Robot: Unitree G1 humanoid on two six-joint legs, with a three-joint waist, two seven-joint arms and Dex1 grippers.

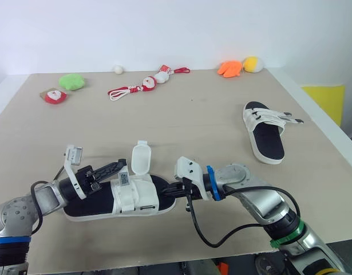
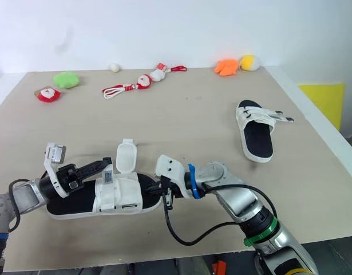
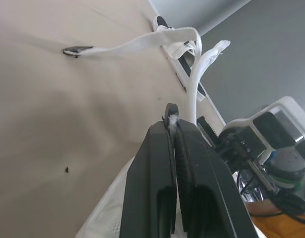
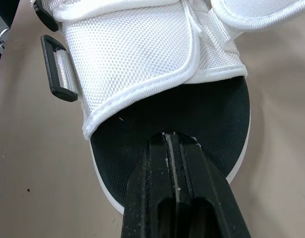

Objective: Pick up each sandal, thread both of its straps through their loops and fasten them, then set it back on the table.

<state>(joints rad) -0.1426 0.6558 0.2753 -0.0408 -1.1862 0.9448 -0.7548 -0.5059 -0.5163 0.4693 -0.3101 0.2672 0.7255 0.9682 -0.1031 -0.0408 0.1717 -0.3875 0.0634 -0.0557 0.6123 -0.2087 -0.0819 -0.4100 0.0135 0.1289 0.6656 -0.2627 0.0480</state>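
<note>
- Noted sandal (image 1: 138,197) at 6 o'clock on the surface (image 1: 181,114), close to the near edge, sole down, between both hands.
- Left hand (image 1: 115,167): closed tight at the 9 o'clock end, a sliver of white pinched at the tips, judged to be the raised strap (image 1: 140,157).
- Right hand (image 1: 172,189): closed with nothing between the fingers, tips on or just over the black footbed (image 4: 192,114) at the 3 o'clock end. Contact not confirmable.
- Long axis read as 9-to-3 o'clock, roughly parallel to the near edge. Toe judged toward 3, straps being nearer that end.
- Risk 1: thin pinch on strap, so possible slip-out during a pull toward the loop (image 4: 51,69).
- Risk 2: at most a press at the toe, no real grip. Possible swivel under strap tension, or slide off the 6 o'clock edge.
- Risk 3: possible early sticking of the strap short of the loop.
- Second sandal (image 1: 263,133) at 2 o'clock, well apart, strap ends lying out sideways.
</note>
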